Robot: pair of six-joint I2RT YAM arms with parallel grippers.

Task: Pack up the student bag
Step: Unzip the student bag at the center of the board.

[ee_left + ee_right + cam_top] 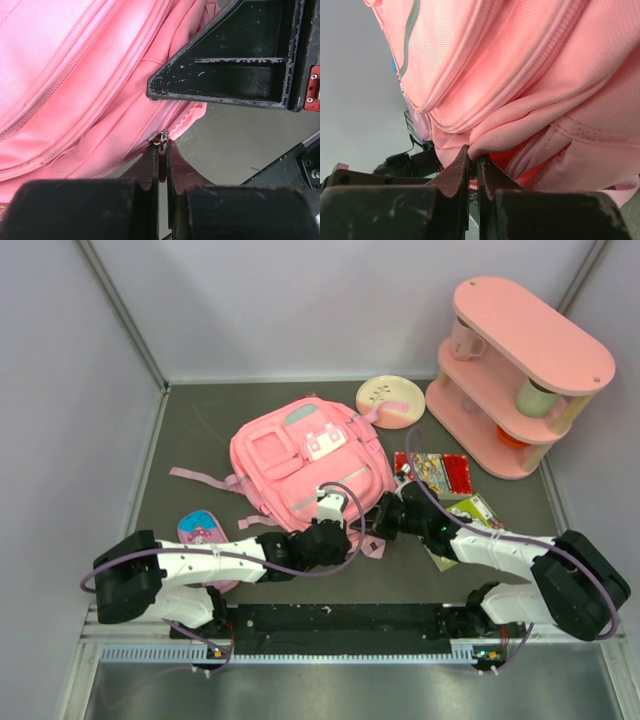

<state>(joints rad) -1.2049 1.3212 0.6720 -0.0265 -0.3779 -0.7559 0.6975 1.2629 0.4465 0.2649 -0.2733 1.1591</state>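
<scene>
dark matte tabletop (200,420); puffy pink woven student bag (300,455), corded seams.

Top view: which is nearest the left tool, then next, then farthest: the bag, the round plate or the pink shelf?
1. The bag, right at the left tool, which pinches its edge.
2. The round plate, behind the bag, to the right.
3. The pink shelf, in the far right corner.

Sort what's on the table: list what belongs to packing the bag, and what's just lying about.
In the job: student bag, left hand shut on its zipper pull, right hand pinching its fabric; probably the colourful books and small pouch.

Lying about: pink shelf with cups, round pink plate.
</scene>
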